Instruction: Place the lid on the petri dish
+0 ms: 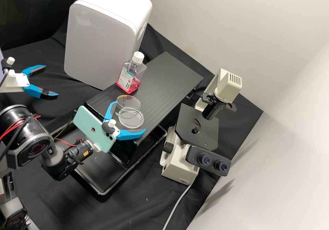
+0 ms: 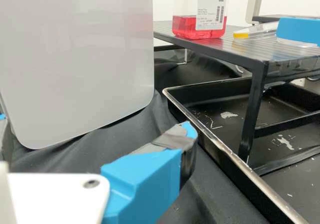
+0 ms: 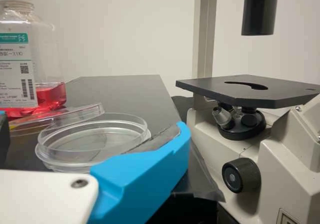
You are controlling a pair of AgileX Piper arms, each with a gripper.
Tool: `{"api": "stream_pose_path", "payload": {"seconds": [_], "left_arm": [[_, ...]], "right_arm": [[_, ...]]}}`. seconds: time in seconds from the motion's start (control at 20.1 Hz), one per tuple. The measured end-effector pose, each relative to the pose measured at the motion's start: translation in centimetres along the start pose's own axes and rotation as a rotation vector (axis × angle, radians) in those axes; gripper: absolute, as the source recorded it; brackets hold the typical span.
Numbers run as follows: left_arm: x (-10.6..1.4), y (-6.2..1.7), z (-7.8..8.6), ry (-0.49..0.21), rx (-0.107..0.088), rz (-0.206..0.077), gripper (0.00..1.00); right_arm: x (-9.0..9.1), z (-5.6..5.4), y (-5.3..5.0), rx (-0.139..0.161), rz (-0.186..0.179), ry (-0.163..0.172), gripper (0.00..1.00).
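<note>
Right gripper [image 1: 131, 116]: released, jaws spread wide, nothing held. It is level with the top of the black rack [image 1: 171, 82], at the rack's near corner. Its two blue fingers [image 1: 132, 134] bracket the petri dish [image 1: 133, 122], one on each side. Cannot tell whether either finger touches the glass.

Petri dish: clear, upright, uncovered, on the rack top near the front edge.

Lid [image 1: 128, 101]: clear and shallow. It lies on the rack just behind the dish, on the side toward the bottle [image 1: 130, 75]. In the high view its rim overlaps the dish rim. In the right wrist view it looks slightly tilted. Contact between the two not confirmed.

Bottle: red liquid, white cap, upright on the rack, beyond the lid.

Left gripper [image 1: 50, 80]: released, fingers apart, empty. It hangs over the black bench [image 1: 147, 202], well apart from the dish and just beside the white box [image 1: 102, 34].

Rack stands with its leg inside the black tray [image 1: 102, 182]. Microscope [image 1: 202, 137] is on the bench on the far side of the rack from the arms.
</note>
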Motion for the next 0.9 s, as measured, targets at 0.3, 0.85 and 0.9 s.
{"api": "stream_pose_path", "payload": {"seconds": [0.3,0.85,0.9], "left_arm": [[0.0,0.0,0.0,0.0,0.0,0.0,1.0],[0.0,0.0,0.0,0.0,0.0,0.0,1.0],[0.0,0.0,0.0,0.0,0.0,0.0,1.0]], "right_arm": [[0.0,0.04,0.05,0.002,0.006,-0.005,0.0],[-0.01,0.2,0.24,0.009,0.027,-0.022,0.0],[-0.01,0.21,0.25,0.01,0.028,-0.023,0.0]]}}
